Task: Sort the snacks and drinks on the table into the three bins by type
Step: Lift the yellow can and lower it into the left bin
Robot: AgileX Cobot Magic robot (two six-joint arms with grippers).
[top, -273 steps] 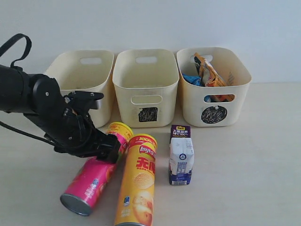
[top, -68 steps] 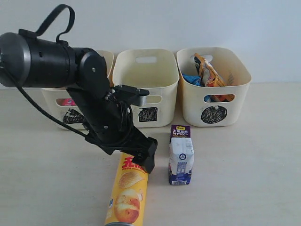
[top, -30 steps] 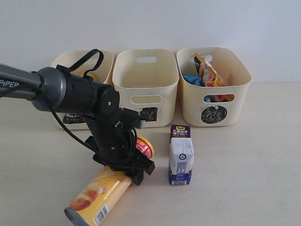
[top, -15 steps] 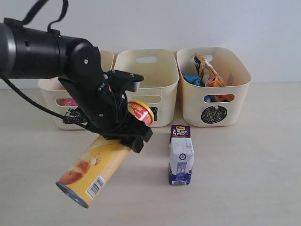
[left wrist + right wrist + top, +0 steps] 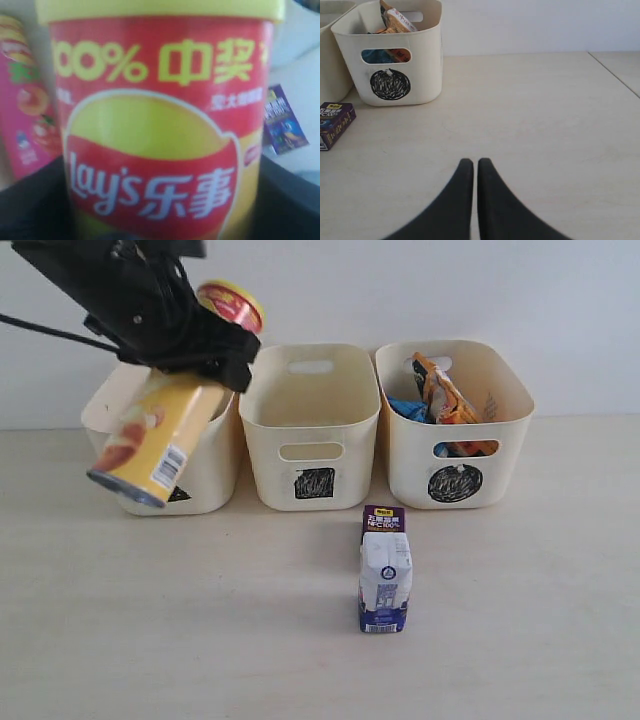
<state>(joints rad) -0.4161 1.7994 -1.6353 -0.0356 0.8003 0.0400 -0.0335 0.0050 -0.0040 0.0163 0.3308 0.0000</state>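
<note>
Pale table (image 5: pixel 520 640); left gripper (image 5: pixel 205 355) clamps yellow Lay's tube (image 5: pixel 150 440), right gripper (image 5: pixel 470 167) closed

We see bins (image 5: pixel 345 475) of smooth cream plastic with a soft sheen, standing on a table (image 5: pixel 520 620) whose pale, wood-grained top looks matt. The yellow tube (image 5: pixel 160 425) has a glossy printed wrap and a dull grey, metal-looking rim at its lower end. The pink tube (image 5: pixel 25 100) looks just as glossy, and the carton (image 5: pixel 385 575) is smooth coated paper. The bags (image 5: pixel 445 390) are crinkled, shiny film, and the right gripper (image 5: pixel 470 162) is smooth, matt black, plastic by its look.
</note>
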